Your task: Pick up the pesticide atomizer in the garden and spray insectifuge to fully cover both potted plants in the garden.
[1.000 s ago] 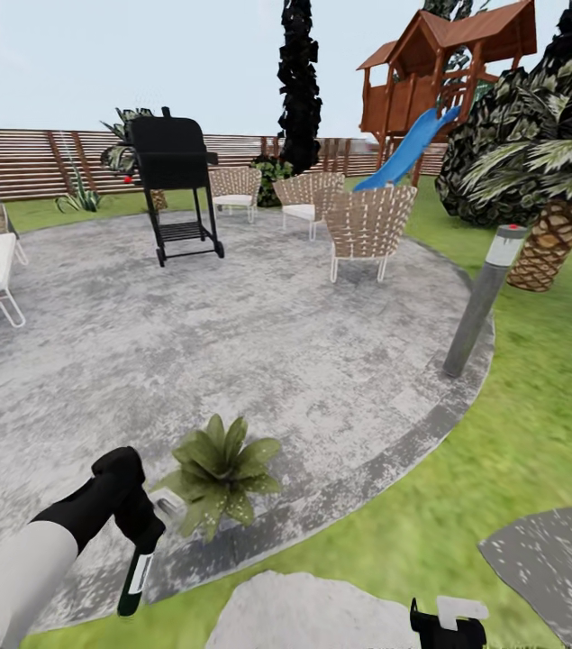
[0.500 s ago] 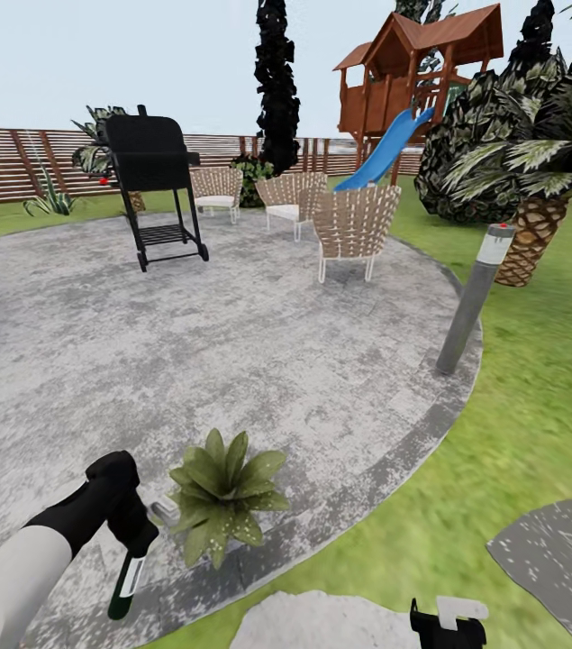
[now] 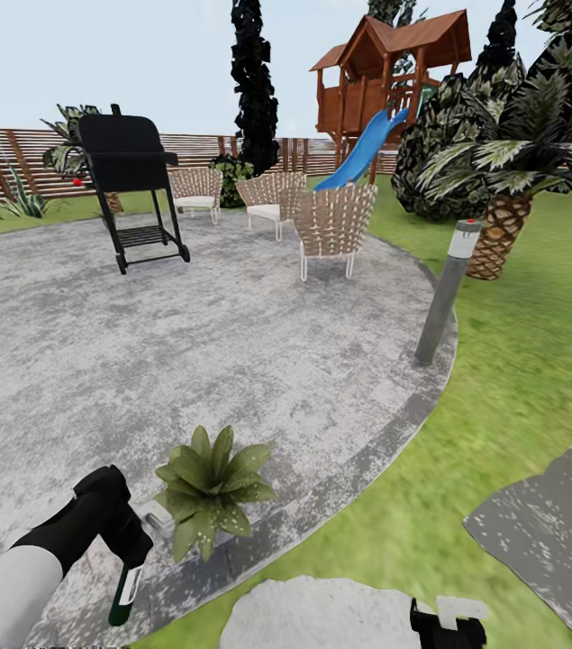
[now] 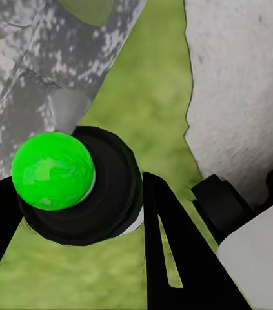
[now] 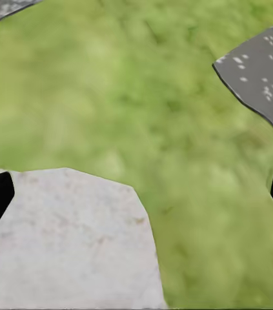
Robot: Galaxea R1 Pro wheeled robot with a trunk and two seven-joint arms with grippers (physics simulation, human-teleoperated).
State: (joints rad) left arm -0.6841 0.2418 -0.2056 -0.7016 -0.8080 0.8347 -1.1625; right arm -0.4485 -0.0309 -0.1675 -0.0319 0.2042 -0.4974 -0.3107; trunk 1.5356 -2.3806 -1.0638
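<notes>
view – swung right, scene slid left | left claw [image 3: 126,550] – lower, nearer frame's foot

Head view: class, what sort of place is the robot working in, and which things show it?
Most likely a back garden: a round paved patio ringed by lawn, with a black grill, wicker chairs and a wooden playhouse.

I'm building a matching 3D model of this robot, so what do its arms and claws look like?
The left arm has a smooth white forearm shell that changes to matte black at the wrist. The left claw is black, and its fingers are flat, tapering black blades with a narrow slot. The right claw is a black block with a pale grey-white plate. No cables or markings are visible.
</notes>
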